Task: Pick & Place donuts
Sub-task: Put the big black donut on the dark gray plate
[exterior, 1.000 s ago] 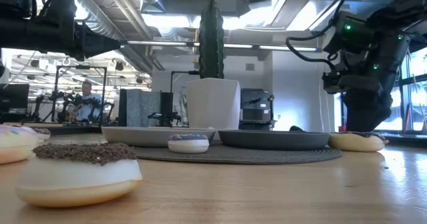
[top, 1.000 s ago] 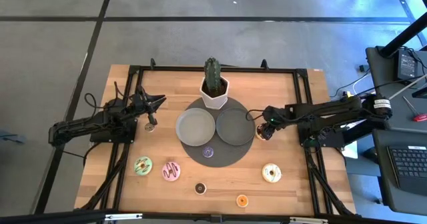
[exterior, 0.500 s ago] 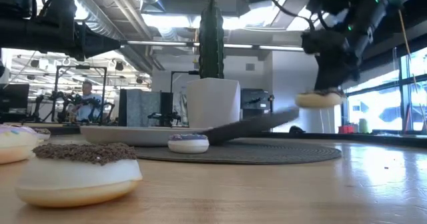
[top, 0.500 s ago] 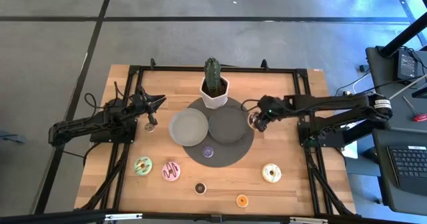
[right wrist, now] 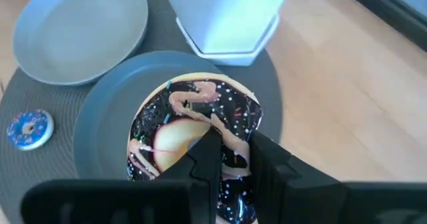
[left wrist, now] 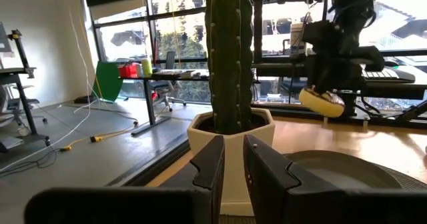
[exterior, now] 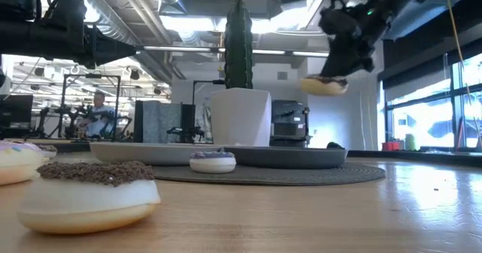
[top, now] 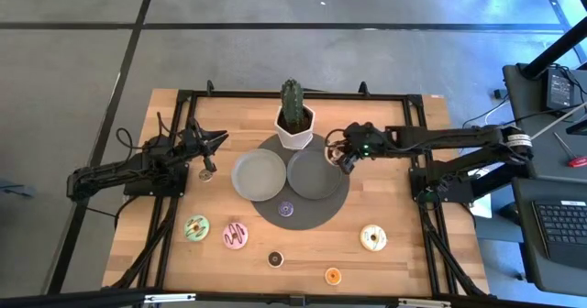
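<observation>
My right claw [right wrist: 230, 159] grips a chocolate donut [right wrist: 193, 141], held above the dark plate [right wrist: 107, 127] for release. My left claw [left wrist: 230, 159] waits nearly closed, empty.

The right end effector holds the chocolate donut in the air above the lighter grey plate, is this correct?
Not quite. The right end effector does hold the chocolate donut in the air, but above the darker grey plate, not the lighter grey plate. The right wrist view shows it.

overhead, table-level, 2 wrist cameras, cactus [exterior: 239, 42] shared
</observation>
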